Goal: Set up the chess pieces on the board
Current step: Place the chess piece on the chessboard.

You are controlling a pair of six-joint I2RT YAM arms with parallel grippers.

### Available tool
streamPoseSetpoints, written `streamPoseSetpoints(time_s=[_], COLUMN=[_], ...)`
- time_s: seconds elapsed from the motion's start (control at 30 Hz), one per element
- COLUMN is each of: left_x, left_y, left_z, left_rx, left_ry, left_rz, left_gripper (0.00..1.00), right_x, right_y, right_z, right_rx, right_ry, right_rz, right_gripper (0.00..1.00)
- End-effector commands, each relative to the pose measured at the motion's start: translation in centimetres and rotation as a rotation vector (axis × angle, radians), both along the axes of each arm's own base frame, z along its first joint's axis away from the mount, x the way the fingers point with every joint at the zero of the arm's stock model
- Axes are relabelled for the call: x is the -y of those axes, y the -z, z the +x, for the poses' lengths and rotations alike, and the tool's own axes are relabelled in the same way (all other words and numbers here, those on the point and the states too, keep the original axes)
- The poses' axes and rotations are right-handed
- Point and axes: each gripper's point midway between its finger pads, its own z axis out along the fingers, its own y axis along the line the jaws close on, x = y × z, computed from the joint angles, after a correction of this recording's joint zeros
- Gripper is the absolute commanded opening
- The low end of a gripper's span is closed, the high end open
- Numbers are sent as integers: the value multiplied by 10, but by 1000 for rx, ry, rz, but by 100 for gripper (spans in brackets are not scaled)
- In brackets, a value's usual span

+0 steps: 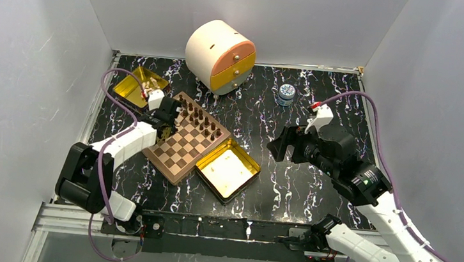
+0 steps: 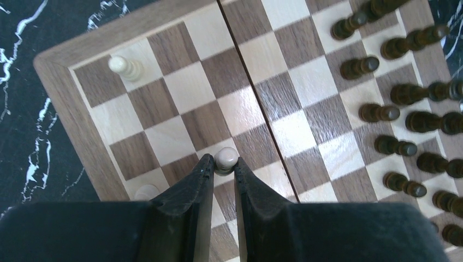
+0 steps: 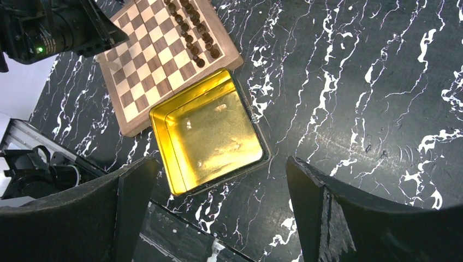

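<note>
Left fingers pinch light pawn on board | step: placing light side | next: settle it square-centred, release | right fingers wide, empty

Light's coming down bright and even from overhead in the top view; the white walls are washing out a bit; the gold tin is throwing hard glare along its 9 o'clock wall; the board is shining mid-frame; the right gripper is sitting dark and soft-focus at 3 o'clock.
</note>
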Motion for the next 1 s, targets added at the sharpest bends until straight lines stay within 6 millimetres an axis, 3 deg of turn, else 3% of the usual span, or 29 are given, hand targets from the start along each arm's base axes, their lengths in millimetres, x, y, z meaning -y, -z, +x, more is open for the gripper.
streamPoseSetpoints(time_s=[0.0, 0.4, 0.97], left_x=[-22, -63, -68], left_y=[-24, -27, -14], left_z=[14, 12, 13], left_rx=[57, 38, 15], left_ry=[-77, -148, -155], left_rz=[22, 12, 19], left_gripper=[3, 3, 3], right_x=[5, 1, 2], right_y=[-26, -23, -24], right_z=[3, 3, 2], right_rx=[66, 60, 65], right_ry=[26, 12, 14], right_rz=[44, 48, 54], right_gripper=[98, 97, 98])
